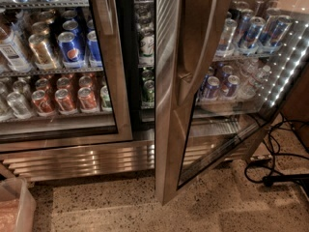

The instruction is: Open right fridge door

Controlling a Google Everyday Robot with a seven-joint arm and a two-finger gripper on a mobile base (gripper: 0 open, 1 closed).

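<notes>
The right fridge door (167, 129) stands swung out toward the camera, with its wide brushed-steel edge facing me and its glass pane (227, 124) angled off to the right. Its long steel handle (186, 79) runs down the frame. Behind the open door, lit shelves hold blue and silver cans (251, 33). The left door (120, 91) is closed over blue Pepsi cans (71, 46) and orange cans (65, 99). My gripper is nowhere in this view.
Black cables (277, 166) loop across the speckled floor at the right, beside the open door's bottom corner. A clear plastic bin (17, 204) sits at the bottom left. A ribbed steel grille (82, 161) runs along the fridge base.
</notes>
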